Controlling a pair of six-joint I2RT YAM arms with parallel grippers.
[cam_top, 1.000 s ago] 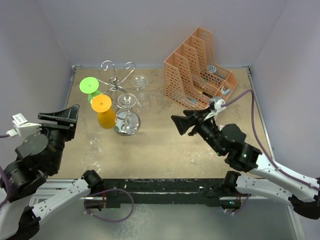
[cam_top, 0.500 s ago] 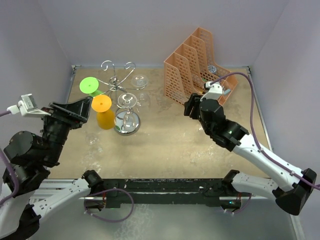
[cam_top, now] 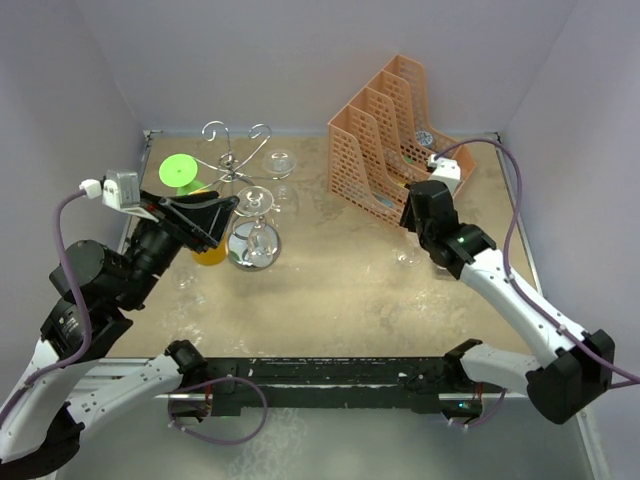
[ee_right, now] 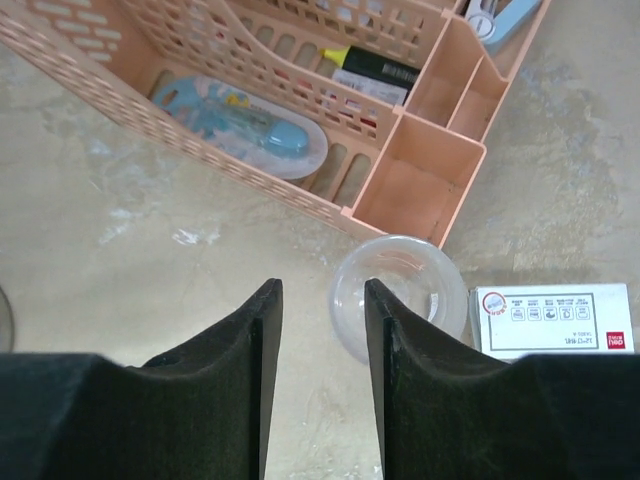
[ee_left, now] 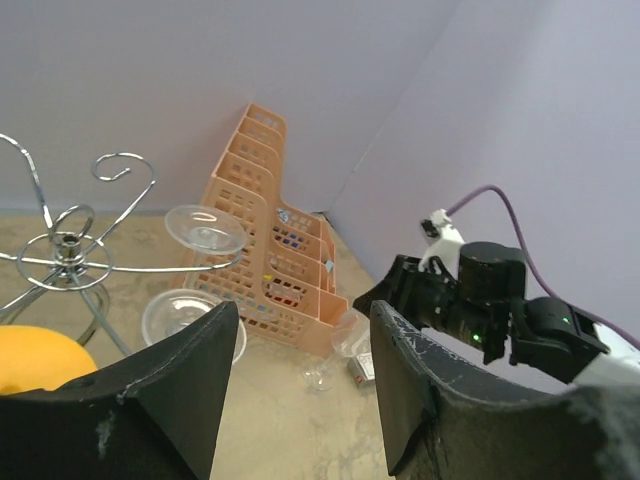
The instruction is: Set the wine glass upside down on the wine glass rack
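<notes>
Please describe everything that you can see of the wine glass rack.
The wine glass rack is a silver wire stand: thin stem, curled hook arms on top, round shiny base. It stands upright at the back left of the table. Clear glasses hang upside down from its arms; a green glass and an orange glass hang beside them.

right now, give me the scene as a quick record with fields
target: clear wine glass, on beige table by orange mesh organiser and white box
silver wire rack: clear glasses hanging on it
right gripper: open, just beside the target glass, nothing in it
left gripper: open, empty, near the rack
</notes>
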